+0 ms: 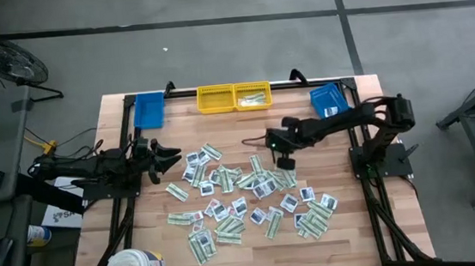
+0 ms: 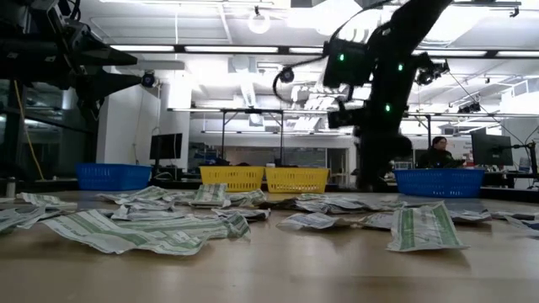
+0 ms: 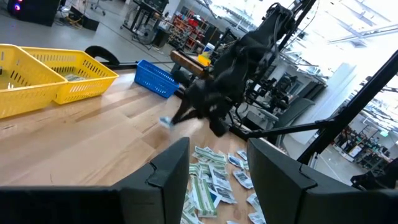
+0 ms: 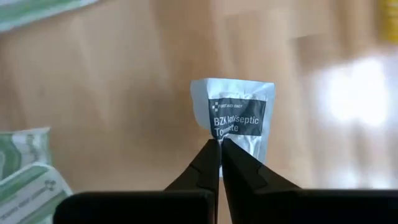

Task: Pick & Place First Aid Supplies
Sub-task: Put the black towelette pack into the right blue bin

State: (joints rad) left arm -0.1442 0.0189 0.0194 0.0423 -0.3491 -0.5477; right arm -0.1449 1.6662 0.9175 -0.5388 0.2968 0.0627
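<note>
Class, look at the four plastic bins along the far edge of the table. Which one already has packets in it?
The right-hand yellow bin: pale green-white packets lie inside it. Its yellow twin and the left blue bin show none; the right blue bin has a single packet.

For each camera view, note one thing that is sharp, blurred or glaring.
Right wrist view: the packet pinched in the shut right gripper reads sharply, the table behind smears. Left wrist view: the right arm is motion-blurred. Low view: ceiling lights glare. High view: evenly lit, packets too small to read.

The antiseptic towelette packet [image 4: 235,121] has its lower edge hidden behind the right gripper [image 4: 220,144], its small print is unreadable, and the table [image 4: 112,93] beneath blurs.
</note>
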